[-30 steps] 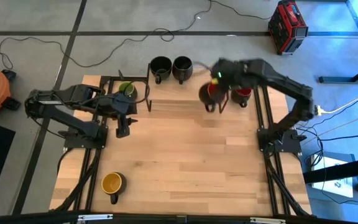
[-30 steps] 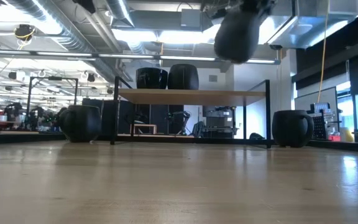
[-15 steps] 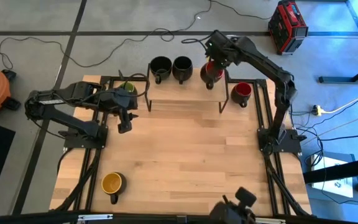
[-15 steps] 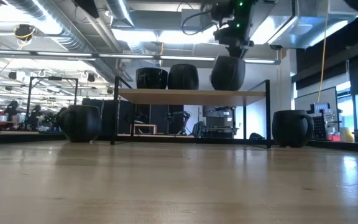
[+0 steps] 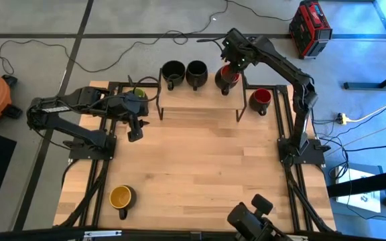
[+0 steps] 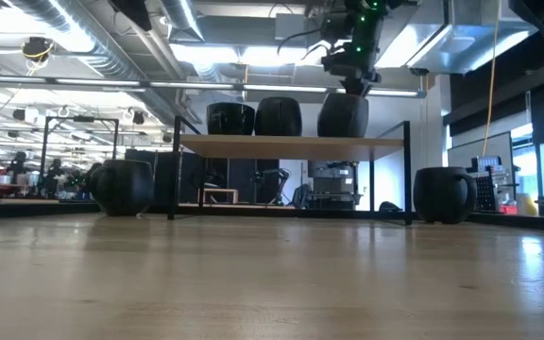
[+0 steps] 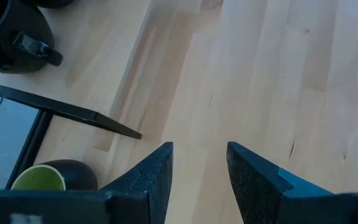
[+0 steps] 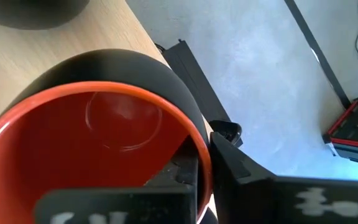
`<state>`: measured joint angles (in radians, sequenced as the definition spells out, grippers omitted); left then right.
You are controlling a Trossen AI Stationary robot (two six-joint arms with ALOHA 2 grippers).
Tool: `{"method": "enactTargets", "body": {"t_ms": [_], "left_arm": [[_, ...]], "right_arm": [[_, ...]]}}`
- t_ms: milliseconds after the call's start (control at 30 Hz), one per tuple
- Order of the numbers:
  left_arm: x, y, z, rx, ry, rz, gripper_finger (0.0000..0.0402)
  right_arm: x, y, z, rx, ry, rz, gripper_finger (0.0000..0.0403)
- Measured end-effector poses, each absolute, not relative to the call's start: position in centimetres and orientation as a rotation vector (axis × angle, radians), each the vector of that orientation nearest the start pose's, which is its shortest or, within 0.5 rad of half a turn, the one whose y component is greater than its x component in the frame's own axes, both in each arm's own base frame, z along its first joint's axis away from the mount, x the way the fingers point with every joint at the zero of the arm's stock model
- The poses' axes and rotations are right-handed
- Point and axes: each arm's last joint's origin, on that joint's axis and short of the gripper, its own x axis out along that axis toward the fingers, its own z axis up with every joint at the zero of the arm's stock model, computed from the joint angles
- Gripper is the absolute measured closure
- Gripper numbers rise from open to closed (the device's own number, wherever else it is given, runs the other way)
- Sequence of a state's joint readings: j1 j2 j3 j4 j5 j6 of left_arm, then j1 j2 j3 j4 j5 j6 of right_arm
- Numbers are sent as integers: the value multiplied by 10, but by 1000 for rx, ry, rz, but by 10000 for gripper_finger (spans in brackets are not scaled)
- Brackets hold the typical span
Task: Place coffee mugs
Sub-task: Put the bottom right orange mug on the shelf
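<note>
Orange-red mug point(image 5: 226, 75) sits half hidden under right gripper point(image 5: 235, 63) clamping its rim; left gripper point(image 7: 199, 163) parted.

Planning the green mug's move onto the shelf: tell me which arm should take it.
Left. The left gripper hangs open close beside the green mug, while the right gripper is shut on the orange-red mug at the shelf.

The left claw point(image 7: 197, 177) is hovering open over the wooden table point(image 7: 278, 81), and a green-inside mug point(image 7: 55, 177) is sitting beside it.
</note>
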<state>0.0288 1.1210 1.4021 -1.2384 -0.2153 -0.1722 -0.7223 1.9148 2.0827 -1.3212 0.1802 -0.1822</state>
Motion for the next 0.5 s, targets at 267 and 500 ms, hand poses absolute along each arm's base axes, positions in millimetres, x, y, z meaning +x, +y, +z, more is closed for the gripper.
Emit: {"method": "enactTargets", "body": {"t_ms": [267,500], "left_arm": [[179,11,388,-69,932,307,256],[179,11,388,-70,931,307,256]], "right_arm": [[283,-255,365,161,1191,-677,374],[285,-256,367,152,1157,-684,340]]}}
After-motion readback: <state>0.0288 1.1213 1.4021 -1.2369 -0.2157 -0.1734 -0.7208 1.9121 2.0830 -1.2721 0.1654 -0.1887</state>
